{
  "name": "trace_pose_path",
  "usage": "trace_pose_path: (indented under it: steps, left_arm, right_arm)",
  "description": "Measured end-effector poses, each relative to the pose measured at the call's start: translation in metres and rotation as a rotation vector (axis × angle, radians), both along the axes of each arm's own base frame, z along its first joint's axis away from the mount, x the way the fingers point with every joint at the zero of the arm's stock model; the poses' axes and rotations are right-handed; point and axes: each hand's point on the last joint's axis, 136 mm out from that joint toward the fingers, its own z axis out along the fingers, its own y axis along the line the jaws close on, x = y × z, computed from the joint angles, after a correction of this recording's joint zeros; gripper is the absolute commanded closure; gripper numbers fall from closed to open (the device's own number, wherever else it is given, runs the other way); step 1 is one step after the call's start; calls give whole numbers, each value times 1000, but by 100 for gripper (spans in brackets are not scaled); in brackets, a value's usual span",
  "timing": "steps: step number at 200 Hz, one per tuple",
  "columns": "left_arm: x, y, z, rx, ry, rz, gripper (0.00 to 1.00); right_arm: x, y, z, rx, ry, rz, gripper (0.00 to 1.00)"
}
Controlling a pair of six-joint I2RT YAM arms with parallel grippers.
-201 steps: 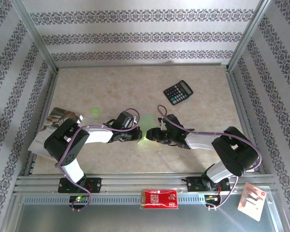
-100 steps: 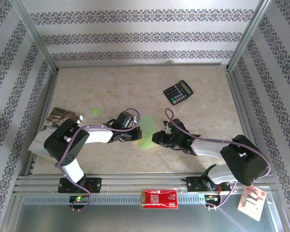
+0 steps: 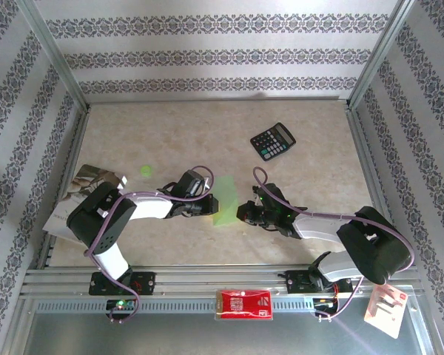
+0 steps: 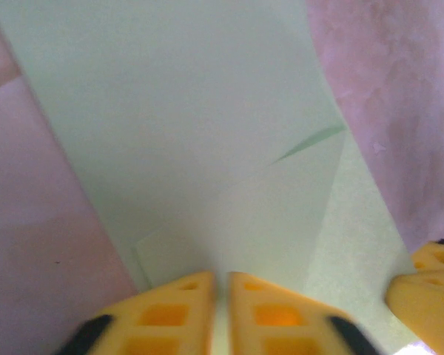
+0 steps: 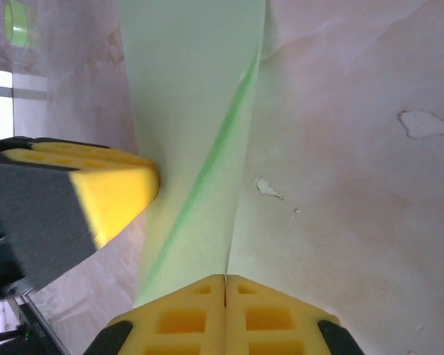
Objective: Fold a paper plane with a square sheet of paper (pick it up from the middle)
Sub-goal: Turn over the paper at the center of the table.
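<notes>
Nearest, on the metal rail by the arm bases, lies a red-and-white packet (image 3: 244, 303). Just beyond it, over the middle of the pale tabletop (image 3: 311, 185), the two pincers face each other. The thin light green sheet of paper (image 3: 224, 200) is between them, seemingly raised and tilted, with a diagonal crease in it.

The right pincer (image 3: 242, 213) is closed flat, with its yellow pads meeting and the paper's edge nipped in the seam. The left pincer (image 3: 209, 208) has its pads a sliver apart, and the paper runs into the slit. Whether it grips I cannot tell.

I judge this to be a regrip partway through a fold. To do it well, the right should hold firm and level while the left repositions, so the crease does not slip. Any pull should run along the fold, not across it, since thin paper buckles or tears easily.

Farther off sit a tiny round green dot (image 3: 146, 170) and, beyond it, a black calculator (image 3: 273, 141), both well apart from the work.
</notes>
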Motion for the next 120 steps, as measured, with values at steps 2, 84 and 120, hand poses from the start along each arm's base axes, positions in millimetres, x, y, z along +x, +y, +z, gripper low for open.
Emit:
trace_pose_path:
  steps: [2,84,120]
  left_arm:
    - [0,0,1,-2,2,4,68]
    - [30,18,120,-201,-164,132,46]
    - [45,68,144,-183,-211,278,45]
  right_arm:
    - [0,0,0,-1,0,0,100]
    - [39,-35,66,-272,-171,120,100]
    - [41,-19,130,-524,-396,287,100]
